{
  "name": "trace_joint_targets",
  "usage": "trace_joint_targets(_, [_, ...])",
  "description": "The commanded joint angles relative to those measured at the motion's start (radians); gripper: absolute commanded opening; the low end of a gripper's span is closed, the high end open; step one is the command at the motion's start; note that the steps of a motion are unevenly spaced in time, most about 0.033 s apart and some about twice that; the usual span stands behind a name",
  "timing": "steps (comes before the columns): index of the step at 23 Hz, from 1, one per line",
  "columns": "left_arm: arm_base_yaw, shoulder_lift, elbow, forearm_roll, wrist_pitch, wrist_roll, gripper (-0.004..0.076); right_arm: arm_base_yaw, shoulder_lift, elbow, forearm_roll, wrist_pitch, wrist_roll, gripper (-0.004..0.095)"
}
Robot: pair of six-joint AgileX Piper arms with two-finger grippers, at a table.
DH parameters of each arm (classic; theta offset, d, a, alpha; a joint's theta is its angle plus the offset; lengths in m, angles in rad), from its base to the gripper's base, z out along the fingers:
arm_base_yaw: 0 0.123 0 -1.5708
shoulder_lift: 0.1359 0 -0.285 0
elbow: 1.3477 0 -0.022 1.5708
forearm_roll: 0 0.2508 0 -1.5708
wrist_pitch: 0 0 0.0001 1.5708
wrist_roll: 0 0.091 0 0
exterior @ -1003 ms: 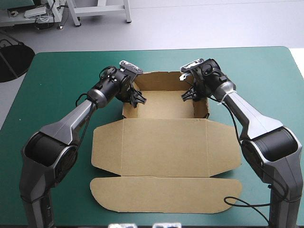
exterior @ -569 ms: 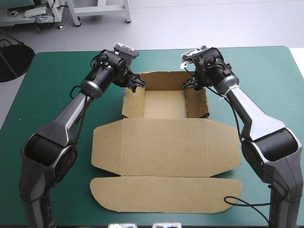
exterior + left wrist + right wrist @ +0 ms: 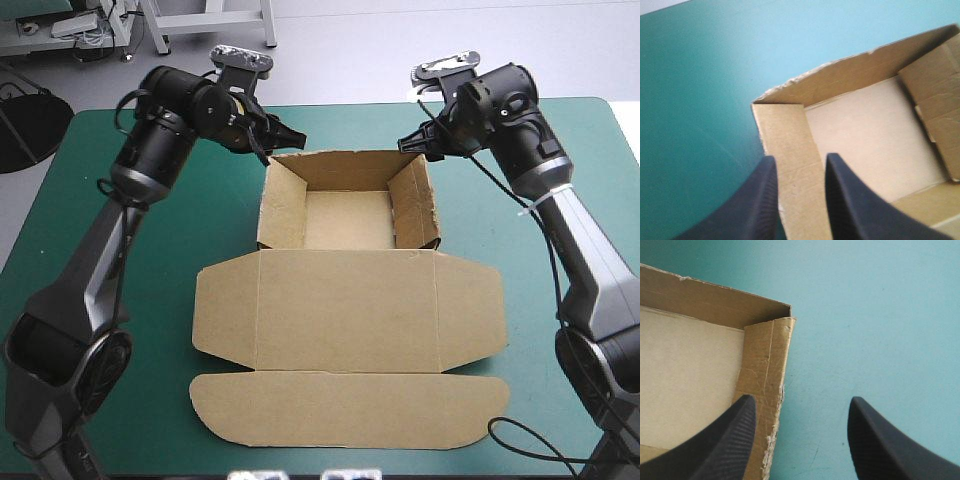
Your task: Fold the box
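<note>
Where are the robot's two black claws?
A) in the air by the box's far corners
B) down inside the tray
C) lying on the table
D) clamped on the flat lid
A: the left gripper and right gripper hang open at the far corners of the box.

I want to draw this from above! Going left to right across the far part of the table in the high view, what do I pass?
left tool → box, the open tray part with its walls up → right tool
</note>
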Motion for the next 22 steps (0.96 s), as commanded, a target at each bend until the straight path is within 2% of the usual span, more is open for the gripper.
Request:
trace_joint_targets(1, [-0.004, -0.143, -0.032, -0.052, 0.038, 0.041, -0.0006, -0.060, -0.047, -0.026, 0.104, -0.001, -0.001, 0.0510])
trace_joint_targets(3, [-0.004, -0.217, 0.001, -0.032, 0.038, 0.042, -0.0009, -0.104, -0.017, -0.026, 0.212, -0.001, -0.029, 0.0510])
trace_joint_targets(7, [-0.004, -0.370, 0.162, -0.004, 0.038, 0.042, -0.0009, -0.127, 0.056, -0.026, 0.237, -0.001, -0.049, 0.0510])
trace_joint_targets(13, [-0.004, -0.629, 0.625, 0.075, 0.036, 0.031, -0.0009, -0.127, 0.199, -0.026, 0.281, -0.001, -0.065, 0.0510])
trace_joint_targets(17, [-0.004, -0.776, 0.867, 0.154, 0.025, -0.071, -0.0009, -0.127, 0.247, -0.023, 0.303, -0.001, -0.065, 0.0506])
trace_joint_targets(19, [-0.004, -0.843, 0.961, 0.160, 0.017, -0.110, -0.0009, -0.127, 0.262, -0.023, 0.340, -0.001, -0.088, 0.0460])
trace_joint_targets(22, [-0.004, -0.950, 1.100, 0.157, 0.017, -0.164, -0.0009, -0.127, 0.275, -0.023, 0.397, -0.001, -0.122, 0.0304])
